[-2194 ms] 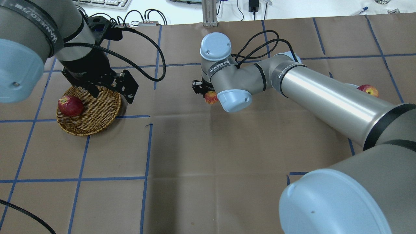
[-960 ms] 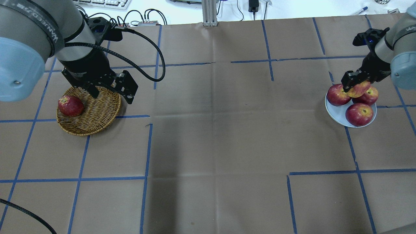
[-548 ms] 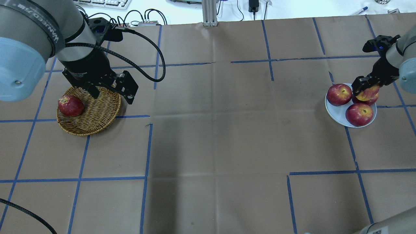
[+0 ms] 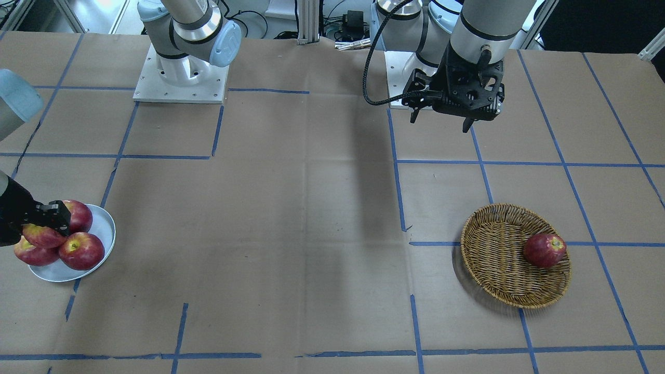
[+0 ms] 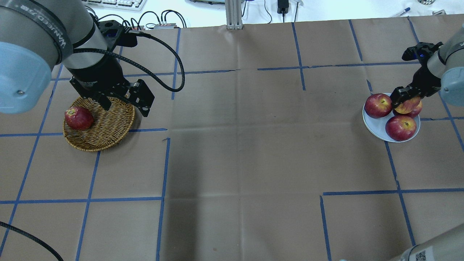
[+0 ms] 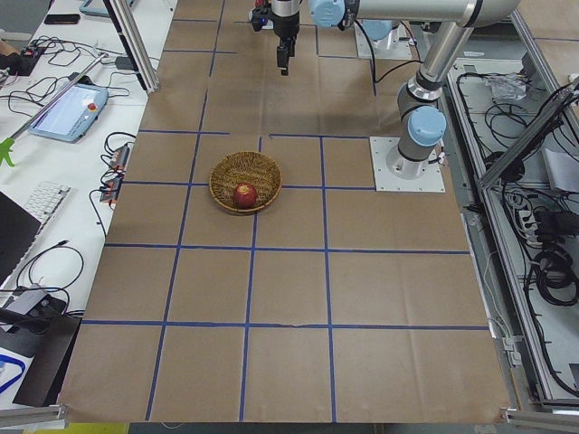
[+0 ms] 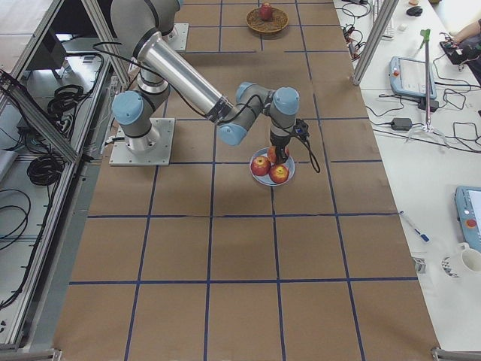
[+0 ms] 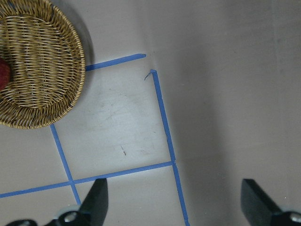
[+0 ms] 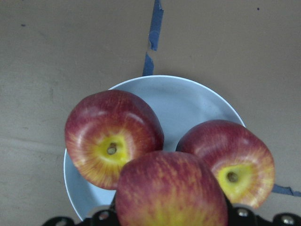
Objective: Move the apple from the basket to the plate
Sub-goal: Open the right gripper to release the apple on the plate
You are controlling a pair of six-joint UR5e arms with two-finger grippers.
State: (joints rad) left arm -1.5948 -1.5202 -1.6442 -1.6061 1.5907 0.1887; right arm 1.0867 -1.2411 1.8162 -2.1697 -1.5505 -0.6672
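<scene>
My right gripper (image 5: 406, 101) is shut on the pinkish-red, yellow-streaked apple (image 5: 409, 105) and holds it over the pale plate (image 5: 375, 125). In the right wrist view the apple (image 9: 171, 193) fills the bottom, above the plate (image 9: 188, 99). Three red apples lie on the plate (image 4: 105, 228); one is partly hidden under the held apple (image 4: 40, 235). I cannot tell whether the held apple touches them. The wicker basket (image 5: 105, 127) sits at the left. My left gripper (image 5: 121, 103) hovers open and empty beside its far edge.
A dark red apple (image 5: 78, 117) lies in the basket (image 4: 493, 259). In the left wrist view the basket (image 8: 42, 61) shows at the top left. The plate's apples (image 9: 113, 136) (image 9: 230, 162) crowd it. Blue tape lines cross the brown paper table.
My right arm carried the apple from the table's middle to the plate, then shifted it slightly left over the plate's apples. The left arm has not moved.
</scene>
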